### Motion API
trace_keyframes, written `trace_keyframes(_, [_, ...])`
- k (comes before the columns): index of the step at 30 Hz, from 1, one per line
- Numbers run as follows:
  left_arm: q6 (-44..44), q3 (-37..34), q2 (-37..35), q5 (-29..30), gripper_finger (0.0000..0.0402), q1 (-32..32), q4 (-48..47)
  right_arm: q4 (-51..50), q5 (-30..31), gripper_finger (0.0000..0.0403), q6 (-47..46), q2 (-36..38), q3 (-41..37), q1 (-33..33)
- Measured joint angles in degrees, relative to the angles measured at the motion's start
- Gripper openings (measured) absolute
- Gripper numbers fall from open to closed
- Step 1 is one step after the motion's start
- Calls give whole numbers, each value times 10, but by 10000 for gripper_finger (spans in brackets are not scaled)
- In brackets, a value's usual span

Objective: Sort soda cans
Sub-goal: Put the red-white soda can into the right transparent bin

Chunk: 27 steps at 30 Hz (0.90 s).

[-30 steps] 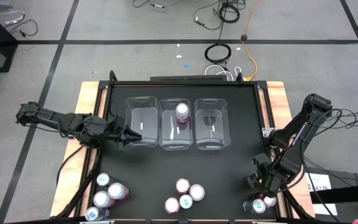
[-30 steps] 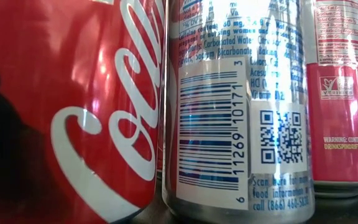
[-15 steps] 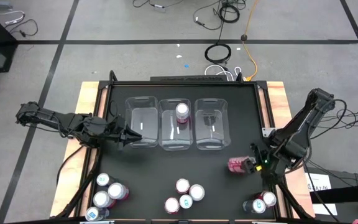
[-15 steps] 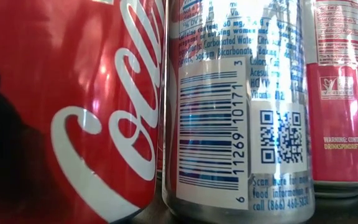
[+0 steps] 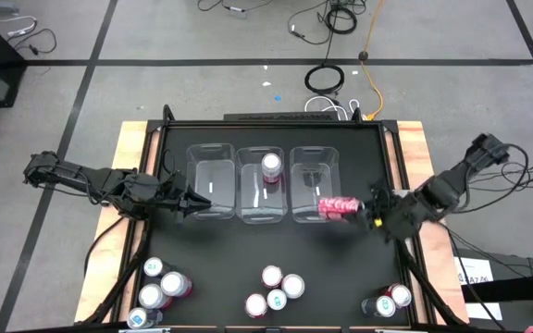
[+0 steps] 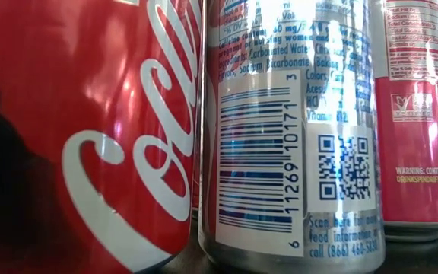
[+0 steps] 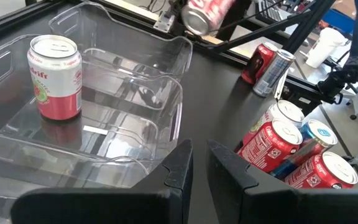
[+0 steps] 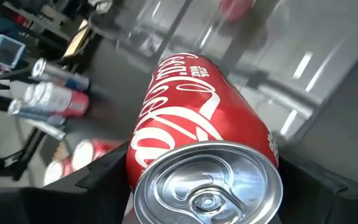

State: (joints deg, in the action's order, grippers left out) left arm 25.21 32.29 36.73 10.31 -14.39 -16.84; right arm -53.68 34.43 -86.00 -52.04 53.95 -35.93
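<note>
Right claw (image 5: 366, 207) grasps a red can (image 5: 338, 205) lying sideways over the right bin (image 5: 314, 184), at 3 o'clock of the bench (image 5: 340, 268). Left claw (image 5: 189, 201) clenched, empty, at 9 o'clock beside the left bin (image 5: 210, 182). Middle bin (image 5: 263, 199) holds one pink can (image 5: 271, 166).
</note>
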Motion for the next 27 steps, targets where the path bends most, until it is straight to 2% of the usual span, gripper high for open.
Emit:
trace_keyframes(5, [0, 0, 0, 0, 54, 0, 0, 21, -43, 301, 115, 13, 1, 97])
trace_keyframes(12, [0, 0, 0, 0, 54, 0, 0, 26, -155, 302, 181, -11, 1, 233])
trace_keyframes(21, [-6, 0, 0, 14, 54, 0, -1, 58, -248, 302, 254, -96, 4, 367])
trace_keyframes(27, [-6, 0, 0, 19, 54, 0, -2, -2, -257, 302, 305, -189, 91, 428])
